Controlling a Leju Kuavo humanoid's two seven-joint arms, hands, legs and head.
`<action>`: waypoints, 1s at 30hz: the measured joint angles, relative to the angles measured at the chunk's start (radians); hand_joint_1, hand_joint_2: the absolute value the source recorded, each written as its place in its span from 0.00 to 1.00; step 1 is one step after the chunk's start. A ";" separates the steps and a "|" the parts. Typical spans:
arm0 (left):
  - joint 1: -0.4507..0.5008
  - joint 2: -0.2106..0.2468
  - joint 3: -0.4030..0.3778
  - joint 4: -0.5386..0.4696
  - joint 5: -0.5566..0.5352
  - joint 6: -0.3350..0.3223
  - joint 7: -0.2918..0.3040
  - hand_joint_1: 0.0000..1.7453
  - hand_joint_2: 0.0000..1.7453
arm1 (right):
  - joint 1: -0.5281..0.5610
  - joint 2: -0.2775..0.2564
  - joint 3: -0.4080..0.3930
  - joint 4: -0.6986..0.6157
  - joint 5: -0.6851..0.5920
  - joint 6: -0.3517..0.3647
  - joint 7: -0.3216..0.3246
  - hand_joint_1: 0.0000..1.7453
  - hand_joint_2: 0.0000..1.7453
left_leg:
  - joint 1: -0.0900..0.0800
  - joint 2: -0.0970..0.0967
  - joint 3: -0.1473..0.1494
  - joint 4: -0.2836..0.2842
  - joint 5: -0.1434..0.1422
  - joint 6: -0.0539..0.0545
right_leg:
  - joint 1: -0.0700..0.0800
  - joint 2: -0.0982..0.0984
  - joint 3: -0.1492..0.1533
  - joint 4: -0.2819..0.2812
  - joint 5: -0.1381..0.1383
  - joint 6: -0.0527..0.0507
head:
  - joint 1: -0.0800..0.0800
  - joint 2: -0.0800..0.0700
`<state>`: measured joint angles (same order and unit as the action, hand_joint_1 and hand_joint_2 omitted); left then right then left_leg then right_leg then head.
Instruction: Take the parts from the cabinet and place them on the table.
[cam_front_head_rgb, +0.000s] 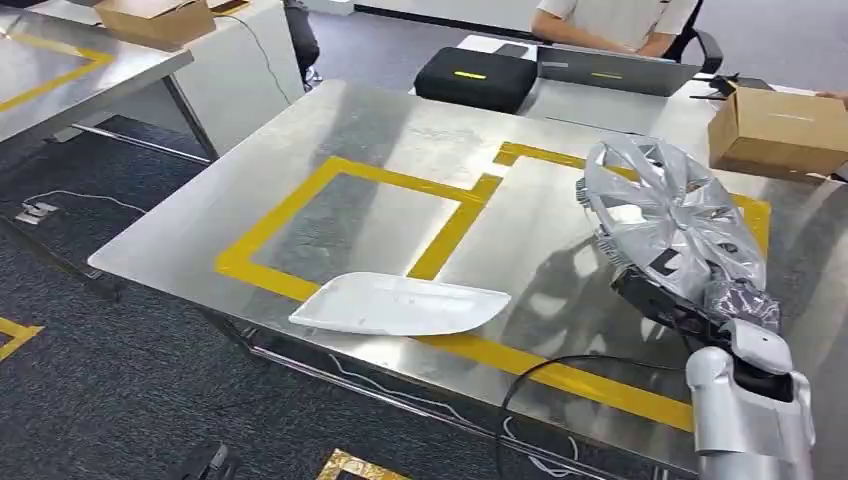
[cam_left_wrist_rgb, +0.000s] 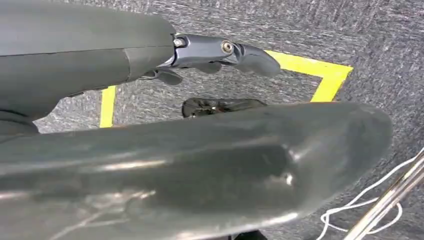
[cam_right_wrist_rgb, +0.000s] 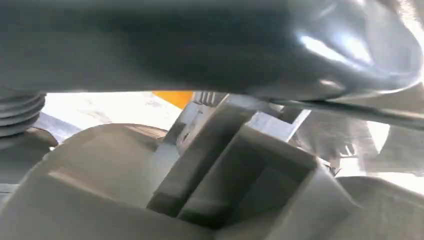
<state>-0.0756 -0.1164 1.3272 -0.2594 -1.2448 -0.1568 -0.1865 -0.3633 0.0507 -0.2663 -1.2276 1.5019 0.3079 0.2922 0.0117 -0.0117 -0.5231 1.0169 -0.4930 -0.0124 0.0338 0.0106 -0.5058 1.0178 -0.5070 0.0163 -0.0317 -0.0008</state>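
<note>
A silver wheel cover wrapped in clear plastic hangs tilted above the right side of the steel table. My right hand grips it from below at its lower rim, dark fingers against the back. Seen close from the right wrist, the cover's grey ribbed inner side sits under my thumb. A white flat plastic part lies on the table near its front edge, across the yellow tape. My left hand hangs over the carpet with nothing in it, fingers loosely extended.
Yellow tape rectangles mark the tabletop. A black case, a laptop and a cardboard box stand at the far side, where a person sits. A black cable loops at the front edge. Another table stands left.
</note>
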 joint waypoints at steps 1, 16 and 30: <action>0.000 0.000 0.000 0.000 0.000 0.000 0.000 0.00 0.00 | 0.000 0.000 0.000 0.000 0.000 0.000 0.000 0.00 0.00 | 0.000 0.000 0.000 0.000 0.000 0.000 | 0.000 0.000 0.000 0.000 0.000 0.000 | 0.000 0.000; 0.006 0.014 0.002 0.000 0.027 -0.012 -0.021 0.00 0.00 | 0.049 -0.024 0.065 0.019 -0.552 -0.089 -0.353 0.00 0.00 | 0.000 0.010 -0.001 -0.002 0.002 0.001 | 0.000 0.010 0.001 0.000 0.004 0.000 | 0.000 0.000; 0.012 -0.021 0.006 -0.008 0.020 -0.013 -0.005 0.00 0.00 | 0.167 -0.045 0.256 -0.289 -0.394 -0.238 -0.389 0.00 0.00 | -0.001 0.009 -0.012 -0.004 0.004 0.000 | -0.001 0.009 -0.010 0.000 0.005 0.000 | 0.000 0.000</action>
<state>-0.0640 -0.1369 1.3329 -0.2678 -1.2249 -0.1694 -0.1915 -0.1966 0.0061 -0.0103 -1.5168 1.1074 0.0694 -0.0965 0.0109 -0.0025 -0.5351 1.0127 -0.4888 -0.0129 0.0328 0.0198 -0.5160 1.0180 -0.5021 0.0167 -0.0320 -0.0008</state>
